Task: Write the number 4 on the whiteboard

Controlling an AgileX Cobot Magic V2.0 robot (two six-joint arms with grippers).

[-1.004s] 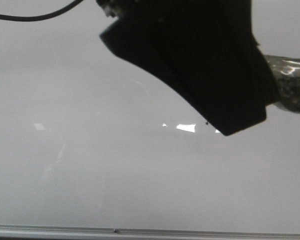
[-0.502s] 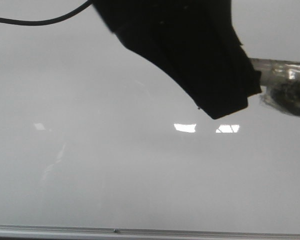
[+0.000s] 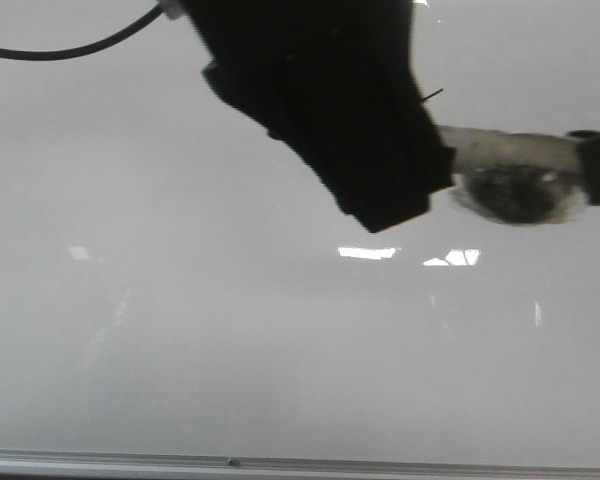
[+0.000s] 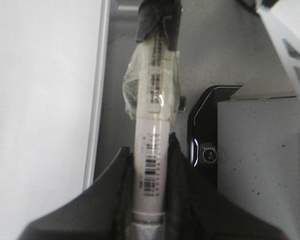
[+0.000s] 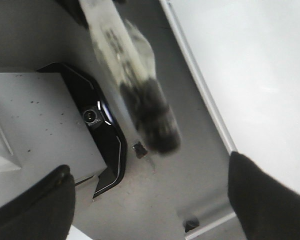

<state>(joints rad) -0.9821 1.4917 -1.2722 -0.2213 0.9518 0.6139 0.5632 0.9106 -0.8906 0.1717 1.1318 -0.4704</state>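
- The whiteboard [image 3: 230, 350] fills the front view, with its silver frame [image 3: 380, 464] along the 6 o'clock edge. I can see only the end of a black stroke of the number 4 on it, and bright reflections near the centre.
- The marker [image 3: 490, 150] lies level, pointing toward 3 o'clock. Its dark, taped end [image 3: 515, 192] looks to be a cap, though it's too blurred to be sure.
- The left gripper [image 4: 149, 145] has its fingers clenched on the marker's barrel. Over the last second it has moved from centre-right toward 9 o'clock, taking the marker with it.
- The right gripper [image 5: 149, 161] now shows at the 3 o'clock edge, fingers spread wide, with the dark end just ahead of them.
- My read is that this is a handover or a recapping, and the writing is done.
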